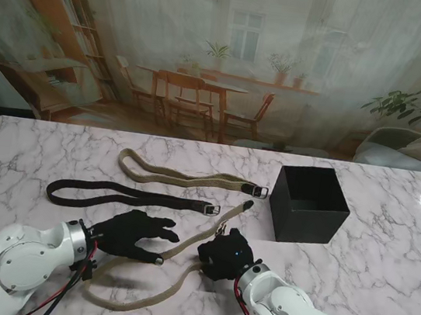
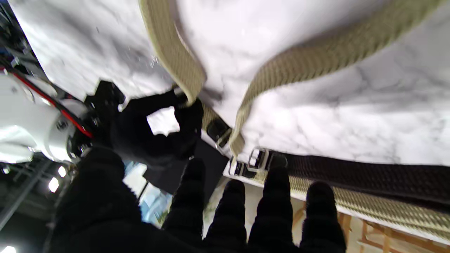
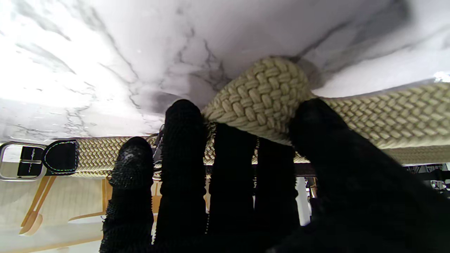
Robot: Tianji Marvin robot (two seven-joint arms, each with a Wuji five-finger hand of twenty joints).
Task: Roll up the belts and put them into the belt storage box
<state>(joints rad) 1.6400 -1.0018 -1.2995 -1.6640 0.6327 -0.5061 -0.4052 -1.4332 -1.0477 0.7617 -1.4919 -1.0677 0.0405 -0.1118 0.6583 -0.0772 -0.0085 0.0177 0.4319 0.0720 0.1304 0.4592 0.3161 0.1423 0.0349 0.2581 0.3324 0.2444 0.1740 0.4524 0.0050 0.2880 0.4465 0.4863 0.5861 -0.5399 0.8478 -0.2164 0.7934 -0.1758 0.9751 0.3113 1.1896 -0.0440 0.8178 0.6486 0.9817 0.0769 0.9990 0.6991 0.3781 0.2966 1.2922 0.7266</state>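
The right hand (image 1: 224,260) pinches the nearest tan belt (image 1: 145,296), still unrolled; the left hand (image 1: 131,234) hovers with fingers spread, holding nothing.

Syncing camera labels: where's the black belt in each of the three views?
Stand view: black belt lies flat across the table's left half, just farther from me than the left hand.
Left wrist view: dark woven band running from its metal buckle out to the frame edge, past the fingertips.
Right wrist view: cannot tell; the right hand hides most of it.
Shared landmark: the tan belt's silver buckle.
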